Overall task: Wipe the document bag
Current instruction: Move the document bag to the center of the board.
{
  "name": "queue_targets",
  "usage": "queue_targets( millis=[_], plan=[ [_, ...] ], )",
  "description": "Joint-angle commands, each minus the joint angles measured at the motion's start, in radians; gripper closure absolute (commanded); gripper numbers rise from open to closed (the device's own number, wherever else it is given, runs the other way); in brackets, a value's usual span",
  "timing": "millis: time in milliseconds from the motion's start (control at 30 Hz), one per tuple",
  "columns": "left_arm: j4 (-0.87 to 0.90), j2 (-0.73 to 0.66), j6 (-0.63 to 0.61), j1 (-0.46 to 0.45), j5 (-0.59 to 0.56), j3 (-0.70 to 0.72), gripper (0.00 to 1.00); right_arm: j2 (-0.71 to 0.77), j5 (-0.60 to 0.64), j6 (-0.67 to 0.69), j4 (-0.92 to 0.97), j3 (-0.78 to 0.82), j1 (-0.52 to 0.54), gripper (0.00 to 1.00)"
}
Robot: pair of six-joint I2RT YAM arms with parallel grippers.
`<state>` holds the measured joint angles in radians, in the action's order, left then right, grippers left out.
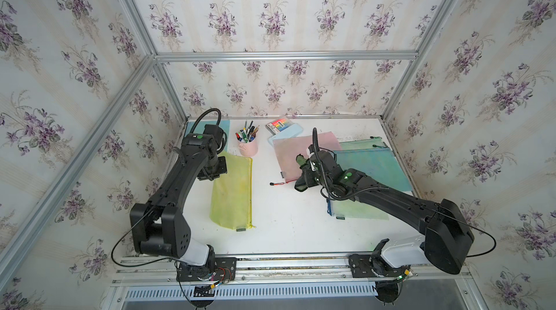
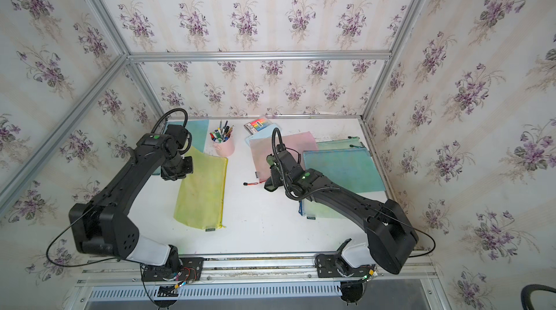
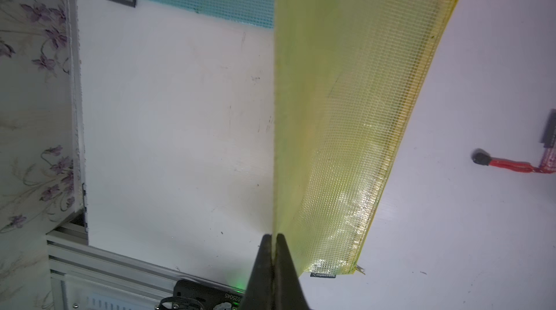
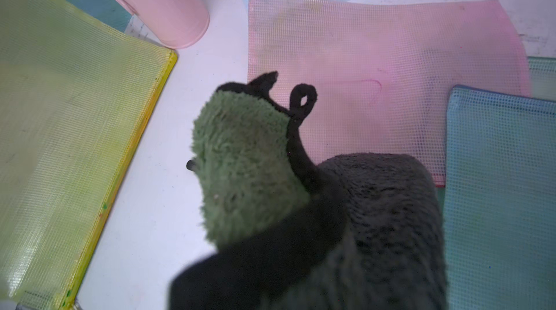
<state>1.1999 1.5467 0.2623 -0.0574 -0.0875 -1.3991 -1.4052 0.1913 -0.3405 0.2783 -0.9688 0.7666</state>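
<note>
Left tool (image 3: 272, 237) pinches the raised edge of yellow document bag (image 1: 233, 191) (likely steadying it); right tool (image 1: 305, 170) clamps green cloth (image 4: 246, 158) for wiping.

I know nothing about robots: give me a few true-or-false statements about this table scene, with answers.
1. The left gripper is shut on an edge of the yellow mesh document bag. True.
2. The right gripper holds a white paper towel. False: it holds a fluffy green-and-dark cloth.
3. The pink bucket-shaped cup lies empty. False: it stands upright, holding pens.
4. The blue mesh bag overlaps the pink mesh bag. True.
</note>
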Motion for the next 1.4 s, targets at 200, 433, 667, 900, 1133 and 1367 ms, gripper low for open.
queue_targets(
  millis=[200,433,667,900,1133,1367],
  plan=[
    [0.018,0.274,-0.142,0.104,-0.135,-0.278,1.0,-0.118,-0.02,0.045,0.031,-0.119,-0.058,0.84],
    [0.014,0.35,-0.156,0.205,-0.073,-0.34,1.0,-0.254,-0.001,0.075,0.128,-0.311,-0.107,0.84],
    [-0.046,0.333,-0.161,0.314,0.052,-0.334,1.0,-0.41,-0.012,0.117,0.176,-0.5,-0.13,0.84],
    [-0.125,0.388,-0.122,0.383,0.229,-0.322,1.0,-0.499,-0.03,0.133,0.196,-0.612,-0.137,0.84],
    [-0.206,0.415,-0.059,0.475,0.387,-0.298,1.0,-0.499,-0.02,0.119,0.206,-0.596,-0.153,0.84],
    [-0.211,0.406,-0.078,0.496,0.38,-0.259,1.0,-0.496,-0.02,0.112,0.209,-0.588,-0.161,0.84]
  ],
)
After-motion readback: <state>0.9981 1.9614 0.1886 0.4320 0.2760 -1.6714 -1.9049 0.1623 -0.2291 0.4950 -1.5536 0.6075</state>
